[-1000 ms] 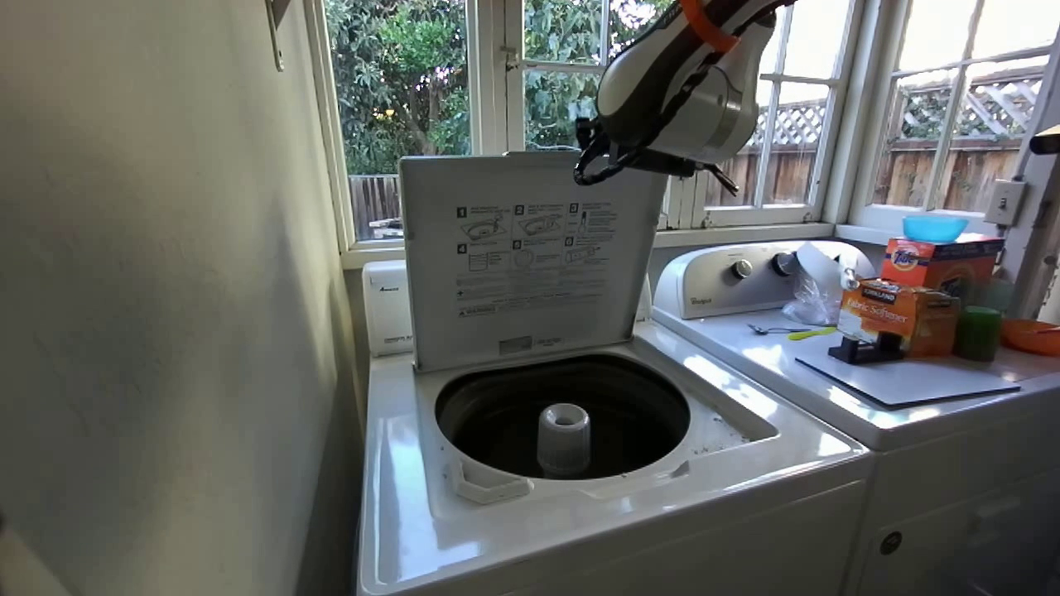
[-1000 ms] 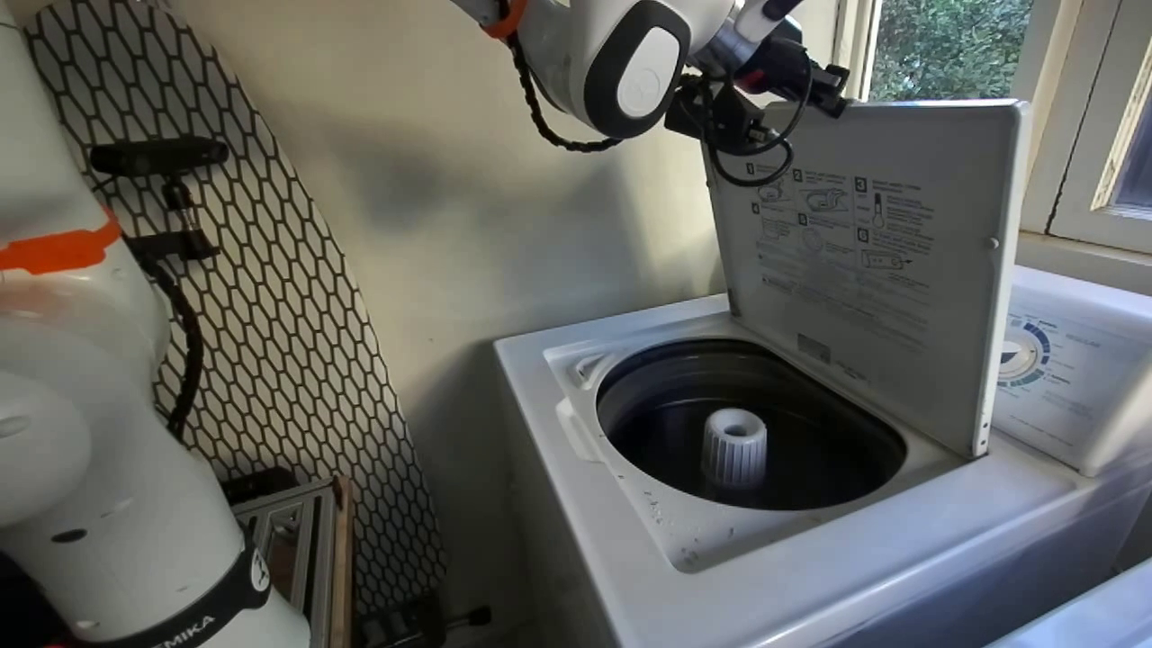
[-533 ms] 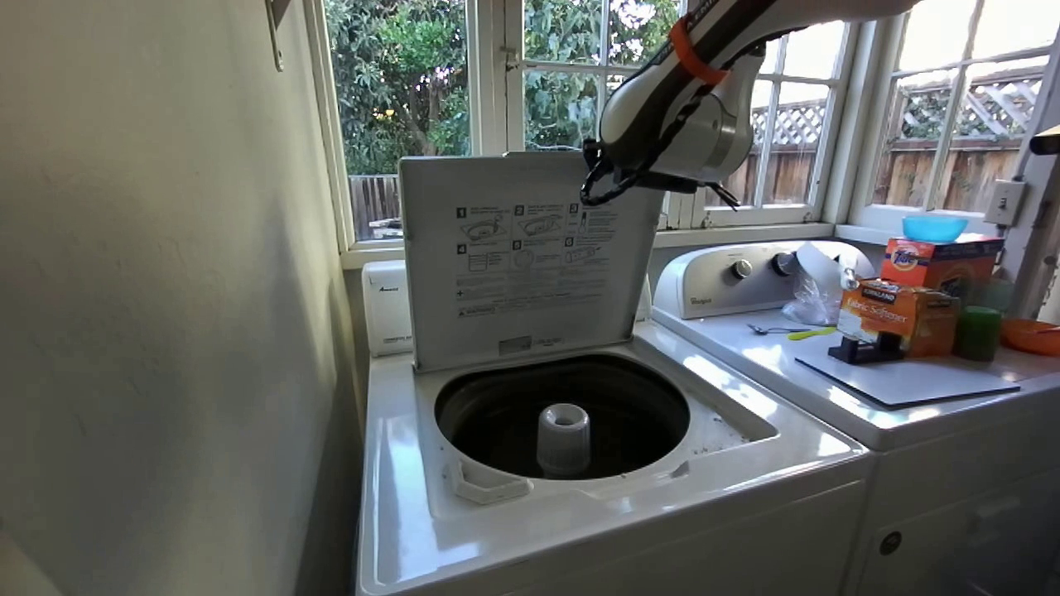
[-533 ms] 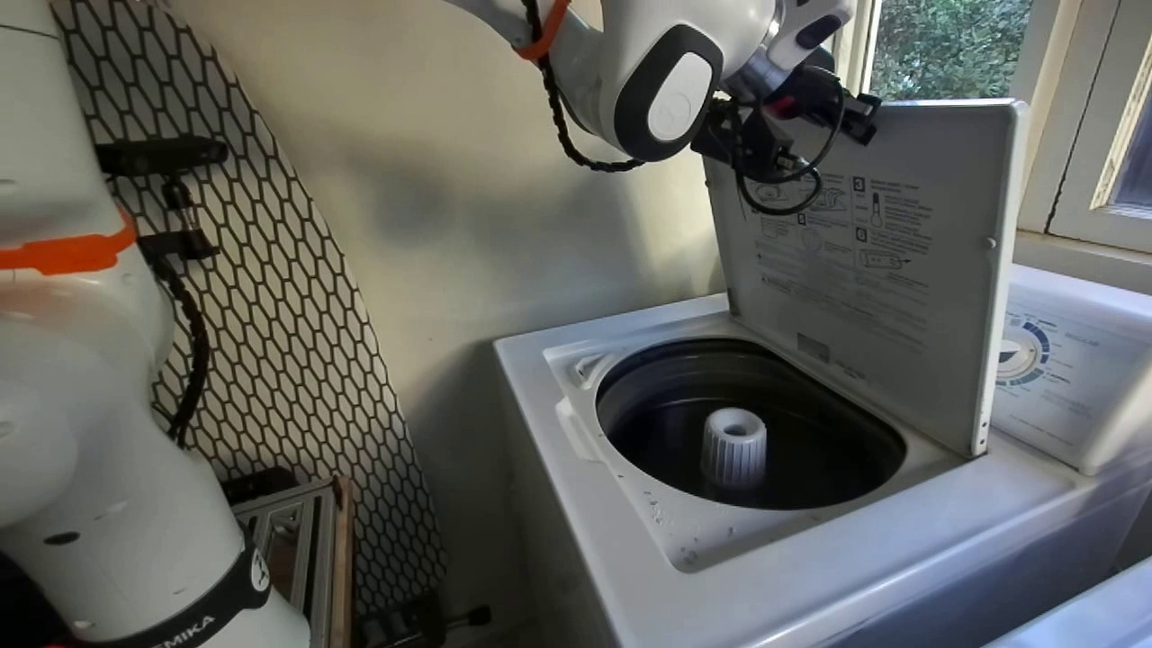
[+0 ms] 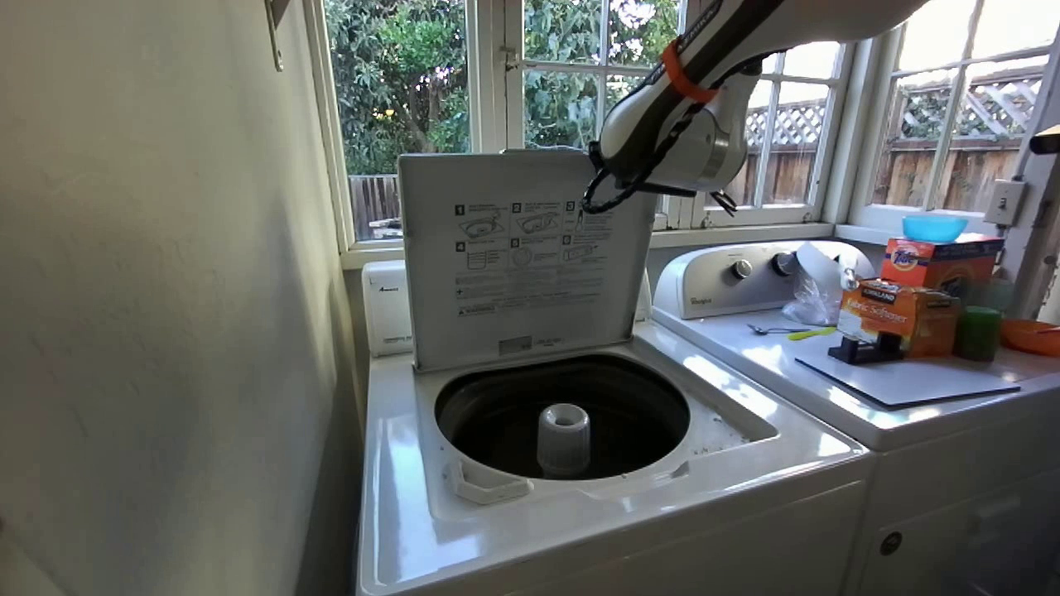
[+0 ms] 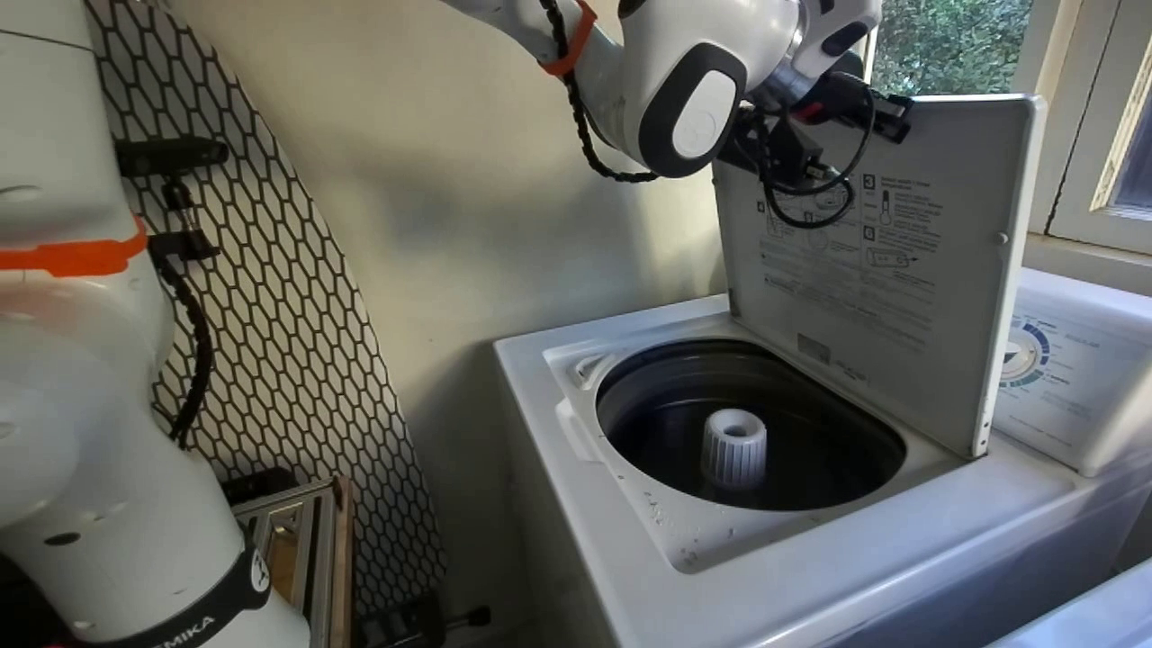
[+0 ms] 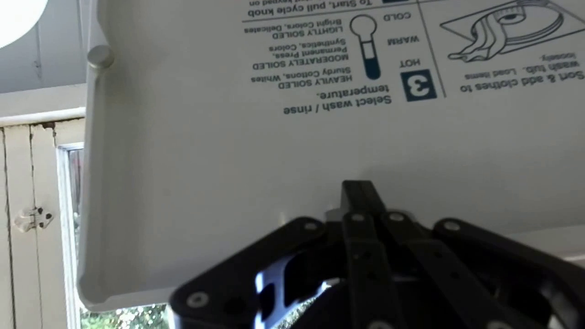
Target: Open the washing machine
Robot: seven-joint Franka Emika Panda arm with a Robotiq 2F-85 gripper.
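Observation:
The white top-loading washing machine (image 5: 629, 530) also shows in an exterior view (image 6: 810, 567). Its square lid (image 5: 513, 281) stands raised, printed label toward me, tilted slightly back; the lid shows in an exterior view (image 6: 954, 297) and fills much of the wrist view (image 7: 205, 173). Below is the dark drum with the white agitator (image 5: 563, 439), also seen in an exterior view (image 6: 733, 450). The knob panel (image 6: 1053, 360) is behind the lid. My gripper (image 6: 900, 119) is at the lid's underside near its top edge. In the wrist view its fingertips (image 7: 363, 185) are together, nothing between them, at or touching the lid.
A second white appliance (image 5: 778, 331) stands beside the washer, bearing an orange fabric softener box (image 5: 886, 314), a blue bowl (image 5: 934, 228) and other clutter. A wall (image 5: 182, 331) is close on the washer's other side. Windows (image 5: 406, 91) are behind the lid.
My gripper has moved down and toward the lid. In the last half second the lid has tipped slightly further back. The drum and agitator are unchanged.

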